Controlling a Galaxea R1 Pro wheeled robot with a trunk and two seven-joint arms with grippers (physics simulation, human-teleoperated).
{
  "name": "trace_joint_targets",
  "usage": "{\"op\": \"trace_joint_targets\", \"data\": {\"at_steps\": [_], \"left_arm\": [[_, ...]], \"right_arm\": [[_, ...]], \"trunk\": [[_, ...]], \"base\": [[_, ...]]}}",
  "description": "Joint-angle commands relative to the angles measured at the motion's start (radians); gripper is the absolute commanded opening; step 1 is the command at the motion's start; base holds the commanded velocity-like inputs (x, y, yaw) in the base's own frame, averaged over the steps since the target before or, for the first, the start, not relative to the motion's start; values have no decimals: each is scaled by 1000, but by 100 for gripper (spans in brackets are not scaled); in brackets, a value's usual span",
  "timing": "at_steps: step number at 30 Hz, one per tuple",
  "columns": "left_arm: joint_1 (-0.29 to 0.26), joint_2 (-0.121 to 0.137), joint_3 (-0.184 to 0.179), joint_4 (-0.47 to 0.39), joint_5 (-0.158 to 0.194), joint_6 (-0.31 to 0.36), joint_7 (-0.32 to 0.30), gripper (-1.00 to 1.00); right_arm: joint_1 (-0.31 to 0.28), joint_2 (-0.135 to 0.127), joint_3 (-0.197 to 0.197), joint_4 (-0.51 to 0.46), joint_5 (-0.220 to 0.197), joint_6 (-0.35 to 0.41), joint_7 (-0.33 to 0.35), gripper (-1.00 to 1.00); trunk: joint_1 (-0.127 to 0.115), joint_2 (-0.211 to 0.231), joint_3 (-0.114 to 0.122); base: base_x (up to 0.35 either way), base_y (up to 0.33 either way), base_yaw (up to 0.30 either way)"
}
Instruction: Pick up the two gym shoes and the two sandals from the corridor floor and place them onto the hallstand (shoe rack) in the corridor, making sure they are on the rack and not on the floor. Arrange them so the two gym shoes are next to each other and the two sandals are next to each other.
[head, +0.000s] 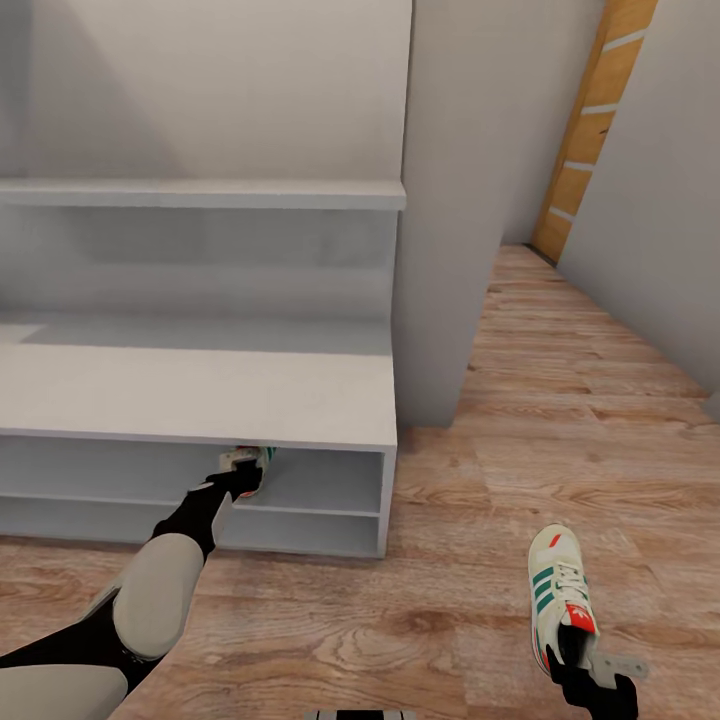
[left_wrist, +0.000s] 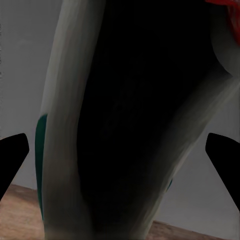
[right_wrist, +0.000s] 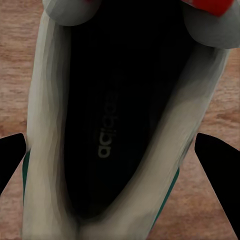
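Observation:
One gym shoe (head: 258, 466) sits in the upper open shelf of the pale grey hallstand (head: 200, 395), just under the bench top. My left gripper (head: 238, 478) reaches in and holds it, and its fingers (left_wrist: 14, 152) stand either side of the shoe (left_wrist: 120, 120). The other gym shoe (head: 560, 590) is held above the corridor floor (head: 420, 620), toe pointing away. My right gripper (head: 588, 668) is closed on its heel, with the fingertips (right_wrist: 220, 165) straddling the shoe's opening (right_wrist: 110, 115). The sandals are out of view.
A grey wall pier (head: 445, 250) stands right of the hallstand. The corridor runs back to the right toward a wooden door (head: 590, 130). Below the first shoe is the lower open shelf (head: 310, 530).

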Motion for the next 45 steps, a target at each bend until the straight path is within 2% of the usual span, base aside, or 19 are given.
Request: {"op": "trace_joint_targets", "data": {"at_steps": [1,41,42,45], "left_arm": [[5,-1,12,36,-19,5,-8,-100],[5,0,11,36,-19,6,-10,-100],[4,0,11,36,-18,6,-11,100],[4,-1,10,36,-18,7,-11,100]], "right_arm": [[-1,0,-9,1,7,-4,6,-100],[-1,0,-9,1,7,-4,6,-100],[-1,0,-9,1,7,-4,6,-100],[-1,0,-9,1,7,-4,6,-100]], "trunk": [[0,0,-1],[0,0,-1],[0,0,-1],[0,0,-1]], "base": [[6,0,0],[36,0,0],[1,0,0],[0,0,0]]}}
